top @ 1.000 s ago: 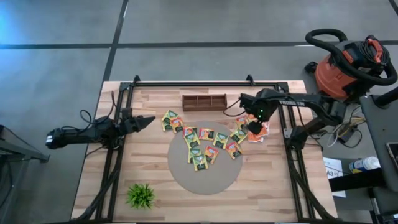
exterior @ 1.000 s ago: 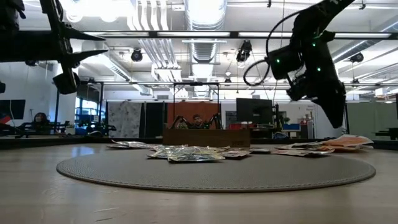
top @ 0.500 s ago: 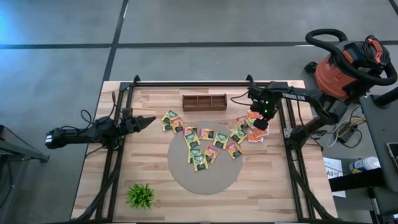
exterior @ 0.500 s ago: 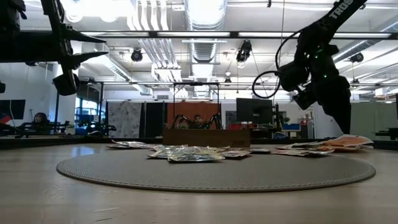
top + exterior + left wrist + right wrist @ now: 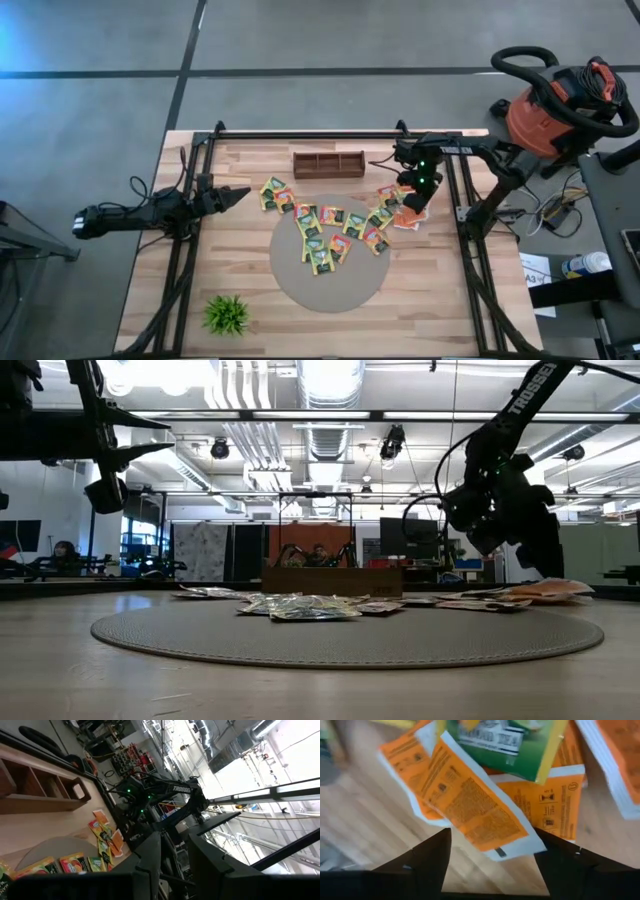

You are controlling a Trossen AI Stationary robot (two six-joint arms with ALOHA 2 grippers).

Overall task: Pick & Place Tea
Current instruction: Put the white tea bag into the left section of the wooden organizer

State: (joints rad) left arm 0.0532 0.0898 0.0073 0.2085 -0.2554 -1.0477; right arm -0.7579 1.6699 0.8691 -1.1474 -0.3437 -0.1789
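The tea lies as several flat sachets, mostly yellow-green [image 5: 325, 232], spread over a round grey mat [image 5: 325, 285]. More orange sachets [image 5: 405, 218] lie on the wood to the mat's right. My right gripper [image 5: 408, 207] slants down over these orange ones, open; in its wrist view its fingers [image 5: 492, 857] stand on either side of an orange sachet [image 5: 475, 810], just above it. In the low view its tips [image 5: 548, 568] hover close over the orange pile [image 5: 548, 589]. My left gripper [image 5: 240, 193] waits open at the table's left, held level above it.
A wooden compartment tray [image 5: 328, 163] stands at the far middle of the table. A small green plant [image 5: 227, 313] sits at the near left corner. Black frame rails [image 5: 465, 240] run along both sides. A shop vacuum [image 5: 560, 100] stands beyond the right edge.
My right gripper has sunk toward the orange sachets at the mat's right and tipped more steeply downward, its wrist swinging toward the table's right edge. It has stayed open. The orange sachets have shifted a little; the others lie as before.
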